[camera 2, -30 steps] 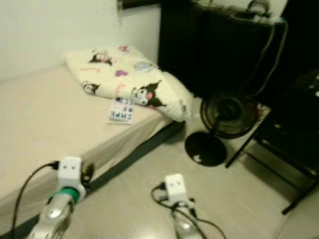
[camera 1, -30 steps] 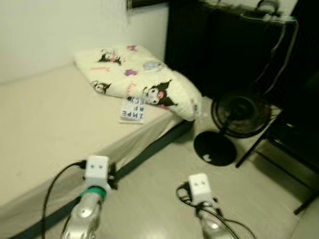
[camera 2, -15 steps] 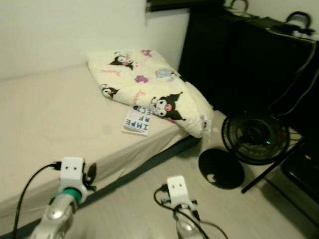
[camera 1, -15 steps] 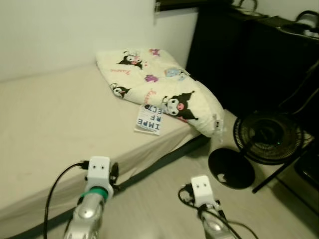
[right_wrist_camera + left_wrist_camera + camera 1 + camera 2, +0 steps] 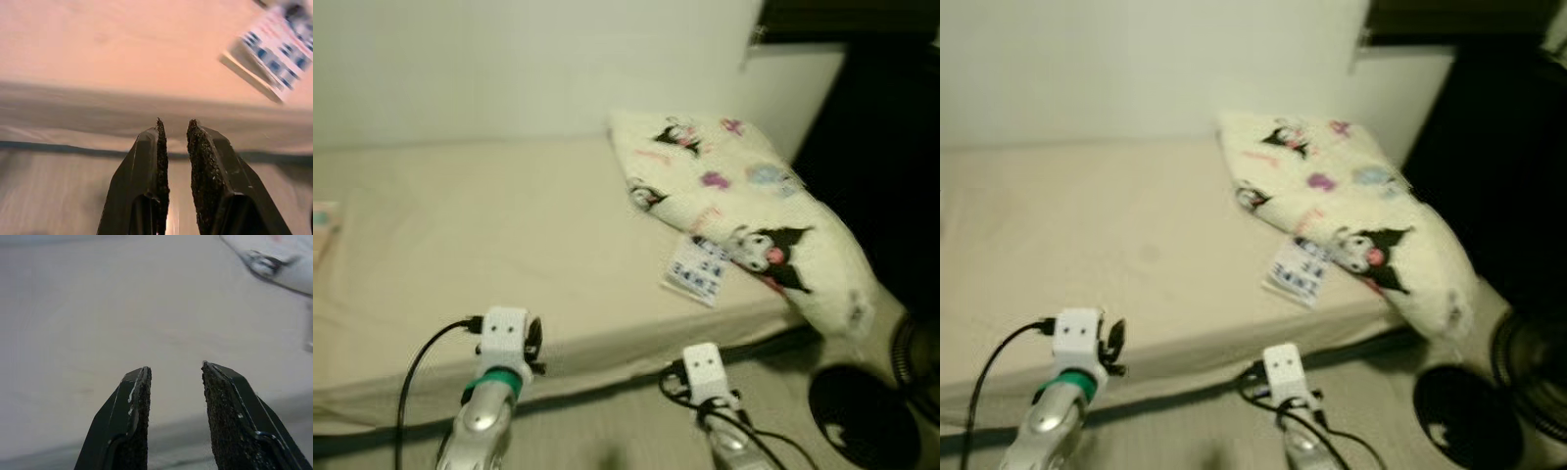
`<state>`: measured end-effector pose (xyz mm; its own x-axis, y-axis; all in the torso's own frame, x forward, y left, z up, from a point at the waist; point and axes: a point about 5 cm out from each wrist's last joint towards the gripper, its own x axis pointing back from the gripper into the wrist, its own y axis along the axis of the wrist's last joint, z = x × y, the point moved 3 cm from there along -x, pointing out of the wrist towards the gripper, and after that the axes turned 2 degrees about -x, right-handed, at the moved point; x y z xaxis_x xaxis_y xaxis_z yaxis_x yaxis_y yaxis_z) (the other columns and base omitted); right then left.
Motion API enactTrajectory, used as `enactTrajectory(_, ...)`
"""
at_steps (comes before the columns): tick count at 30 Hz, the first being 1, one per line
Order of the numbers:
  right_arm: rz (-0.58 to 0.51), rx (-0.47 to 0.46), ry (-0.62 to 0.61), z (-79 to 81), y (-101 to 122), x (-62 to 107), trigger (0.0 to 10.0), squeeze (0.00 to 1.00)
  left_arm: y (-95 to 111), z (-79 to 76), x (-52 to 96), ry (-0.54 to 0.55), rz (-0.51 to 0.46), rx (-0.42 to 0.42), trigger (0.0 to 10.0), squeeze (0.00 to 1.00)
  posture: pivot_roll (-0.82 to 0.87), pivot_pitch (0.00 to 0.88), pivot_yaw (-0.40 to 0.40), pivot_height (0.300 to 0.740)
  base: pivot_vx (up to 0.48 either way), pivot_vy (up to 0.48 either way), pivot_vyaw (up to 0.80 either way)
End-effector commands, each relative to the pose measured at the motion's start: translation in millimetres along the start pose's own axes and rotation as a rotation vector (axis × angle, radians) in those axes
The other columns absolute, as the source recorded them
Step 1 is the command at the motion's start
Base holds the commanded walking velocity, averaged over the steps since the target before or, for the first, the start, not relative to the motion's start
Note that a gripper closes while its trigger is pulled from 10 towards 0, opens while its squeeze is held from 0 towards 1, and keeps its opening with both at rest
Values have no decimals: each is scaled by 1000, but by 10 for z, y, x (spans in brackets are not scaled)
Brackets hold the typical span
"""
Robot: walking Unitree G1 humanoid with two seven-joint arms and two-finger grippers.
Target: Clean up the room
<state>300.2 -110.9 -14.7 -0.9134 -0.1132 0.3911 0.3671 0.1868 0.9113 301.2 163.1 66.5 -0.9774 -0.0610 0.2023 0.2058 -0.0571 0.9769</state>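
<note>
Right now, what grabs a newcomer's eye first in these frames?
The cartoon-print blanket, bunched at the right end of the bed, with its corner hanging over the edge. Beside it a white booklet with blue print lies flat near the bed's front edge. Low in front, the left gripper and right gripper are both empty and point toward the bed.

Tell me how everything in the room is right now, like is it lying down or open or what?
Cartoon-print blanket: folded, lying on the bed's far right corner, one end hanging over the edge.
Book: closed, lying flat on the bed, right beside the blanket.
Bed: covered with a plain beige sheet.
Fan: standing on the floor beside the bed.
Left gripper: open, holding nothing.
Right gripper: slightly open, holding nothing.
</note>
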Motion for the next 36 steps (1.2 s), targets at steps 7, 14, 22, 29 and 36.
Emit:
enactTrajectory(7, 19, 1, -10, -75, -55, 9, 10000, 0, -67, -38, 32, -7, 26, 2, 10000, 0, 137, 0, 39, 740, 290, 0, 354)
enactTrajectory(14, 21, -23, -16, -74, -52, -1, 10000, 0, -71, -34, 33, -6, 28, 2, 10000, 0, 138, 0, 39, 740, 291, 0, 571)
enactTrajectory(22, 24, -27, -24, -100, -56, -6, 10000, 0, -62, -37, 14, -8, 28, 1, 10000, 0, 134, 0, 43, 740, 285, 0, 0)
enactTrajectory(29, 29, -40, -36, -132, -64, -9, 10000, 0, -101, -108, -1, -47, 59, -8, 10000, 0, 129, 0, 47, 740, 115, 0, 0)
enactTrajectory(36, 30, -43, -43, -148, -70, -7, 10000, 0, -90, -119, -12, -49, 49, -18, 10000, 0, 125, 0, 45, 740, 0, 0, 0)
